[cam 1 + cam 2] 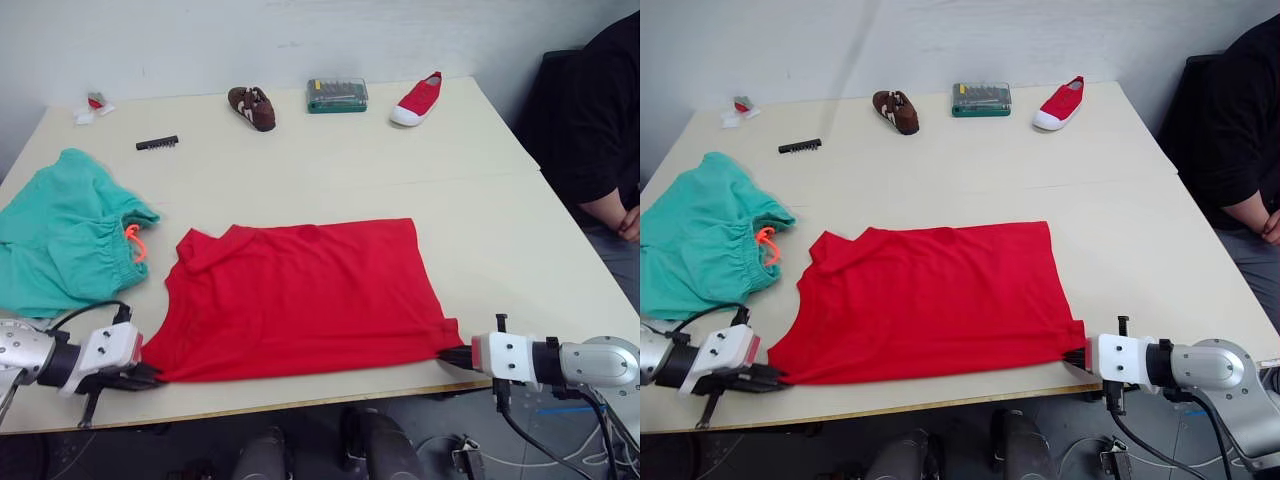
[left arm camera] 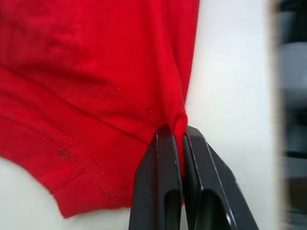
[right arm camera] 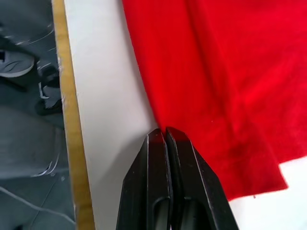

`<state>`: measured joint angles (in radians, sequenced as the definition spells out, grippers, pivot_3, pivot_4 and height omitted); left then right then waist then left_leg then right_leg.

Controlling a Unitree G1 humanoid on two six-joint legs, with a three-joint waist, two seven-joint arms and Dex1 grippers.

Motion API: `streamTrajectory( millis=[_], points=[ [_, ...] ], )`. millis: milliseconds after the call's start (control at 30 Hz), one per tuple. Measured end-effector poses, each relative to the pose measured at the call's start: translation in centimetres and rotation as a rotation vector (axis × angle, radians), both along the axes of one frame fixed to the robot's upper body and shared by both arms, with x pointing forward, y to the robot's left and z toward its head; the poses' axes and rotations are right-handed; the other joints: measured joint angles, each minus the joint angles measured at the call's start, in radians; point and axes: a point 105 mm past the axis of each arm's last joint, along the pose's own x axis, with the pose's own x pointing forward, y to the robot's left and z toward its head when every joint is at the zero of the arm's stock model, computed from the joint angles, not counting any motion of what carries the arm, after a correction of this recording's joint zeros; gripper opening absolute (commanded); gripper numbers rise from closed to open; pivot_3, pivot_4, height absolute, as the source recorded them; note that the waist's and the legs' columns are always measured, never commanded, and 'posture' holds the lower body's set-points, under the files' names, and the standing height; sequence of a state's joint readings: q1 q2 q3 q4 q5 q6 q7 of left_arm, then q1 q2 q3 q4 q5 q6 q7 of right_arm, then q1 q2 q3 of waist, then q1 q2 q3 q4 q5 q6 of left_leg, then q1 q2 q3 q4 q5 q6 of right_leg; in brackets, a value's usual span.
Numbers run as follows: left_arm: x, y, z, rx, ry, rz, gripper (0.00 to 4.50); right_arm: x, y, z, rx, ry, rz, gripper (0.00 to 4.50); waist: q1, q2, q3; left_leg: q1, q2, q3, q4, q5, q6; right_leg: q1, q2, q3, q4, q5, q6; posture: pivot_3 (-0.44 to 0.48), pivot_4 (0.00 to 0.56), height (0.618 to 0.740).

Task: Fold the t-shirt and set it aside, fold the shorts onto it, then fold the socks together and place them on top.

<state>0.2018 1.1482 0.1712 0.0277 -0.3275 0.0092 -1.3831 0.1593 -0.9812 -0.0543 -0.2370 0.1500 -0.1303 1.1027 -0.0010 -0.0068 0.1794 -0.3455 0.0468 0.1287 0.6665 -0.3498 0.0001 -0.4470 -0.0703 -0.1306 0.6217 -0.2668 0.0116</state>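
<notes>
The red t-shirt [image 1: 300, 295] lies flat near the table's front edge, its collar end bunched toward the left. My left gripper [image 1: 150, 377] is at the shirt's front left corner and is shut on it; the left wrist view shows red cloth pinched between the fingers [image 2: 158, 163]. At the front right corner my right gripper [image 1: 455, 355] is shut on the shirt's hem [image 3: 201, 120]. The teal shorts [image 1: 60, 240] with an orange drawstring lie crumpled at the left, apart from the shirt. The socks are out of view.
At the back of the table are a brown shoe [image 1: 251, 107], a green bit case [image 1: 337, 95], a red canvas shoe [image 1: 417, 99], a black strip [image 1: 157, 143] and a small red-and-white item [image 1: 93, 105]. A person in black [image 1: 600, 120] sits at the right.
</notes>
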Motion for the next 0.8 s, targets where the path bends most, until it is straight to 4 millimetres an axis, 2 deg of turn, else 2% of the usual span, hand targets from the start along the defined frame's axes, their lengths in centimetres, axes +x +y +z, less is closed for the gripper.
streamTrajectory(
  millis=[233, 400, 567, 633, 667, 800],
  points=[
    [-0.3, -1.1, -0.1, -0.007, -0.011, 0.009, 0.03, -1.2, -1.0, -0.3, 0.003, 0.074, 0.0, 0.0, 0.011, -0.002, 0.0, 0.001, -0.002, 0.001, 0.001, -0.009, 0.006, 0.002, -0.002, 0.002, -0.002, -0.001, 0.001, 0.0, 0.15, 0.74],
    [-1.0, -0.5, -0.2, 0.007, 0.008, 0.023, 0.03, -2.8, -0.7, -0.7, 0.028, 0.149, 0.016, 0.0, 0.018, -0.002, 0.0, 0.004, 0.0, 0.002, 0.0, -0.011, 0.007, 0.002, 0.0, 0.002, -0.001, -0.002, -0.001, 0.0, 0.15, 0.74],
    [-0.9, -0.4, -0.2, 0.015, 0.012, 0.022, 0.03, -2.6, -0.9, -0.7, 0.007, 0.126, 0.003, 0.0, 0.019, -0.002, 0.001, 0.006, 0.0, 0.004, 0.001, -0.01, 0.007, 0.003, 0.001, 0.005, 0.001, -0.002, -0.001, 0.0, 0.15, 0.74],
    [-0.8, -0.5, -0.1, 0.014, 0.013, 0.033, 0.52, -2.3, -1.1, -0.6, -0.013, 0.094, 0.0, 0.0, 0.02, -0.002, 0.001, 0.007, 0.0, 0.005, 0.001, -0.01, 0.007, 0.003, 0.001, 0.006, 0.001, -0.002, -0.001, 0.0, 0.15, 0.74],
    [-0.6, -0.6, 0.0, -0.004, 0.022, 0.053, 0.74, -2.1, -1.2, -0.5, -0.016, 0.084, -0.008, 0.18, 0.021, -0.002, 0.001, 0.007, 0.0, 0.006, 0.001, -0.01, 0.007, 0.003, 0.001, 0.007, 0.0, -0.002, -0.001, 0.0, 0.15, 0.74],
    [-0.7, -1.4, 0.8, -0.096, 0.084, 0.119, 1.97, -1.9, -1.6, -0.4, 0.003, 0.11, -0.058, 1.3, 0.022, -0.006, 0.001, 0.008, 0.0, 0.008, 0.001, -0.01, 0.007, 0.003, 0.001, 0.009, 0.002, -0.002, 0.0, 0.0, 0.15, 0.74]
  ],
)
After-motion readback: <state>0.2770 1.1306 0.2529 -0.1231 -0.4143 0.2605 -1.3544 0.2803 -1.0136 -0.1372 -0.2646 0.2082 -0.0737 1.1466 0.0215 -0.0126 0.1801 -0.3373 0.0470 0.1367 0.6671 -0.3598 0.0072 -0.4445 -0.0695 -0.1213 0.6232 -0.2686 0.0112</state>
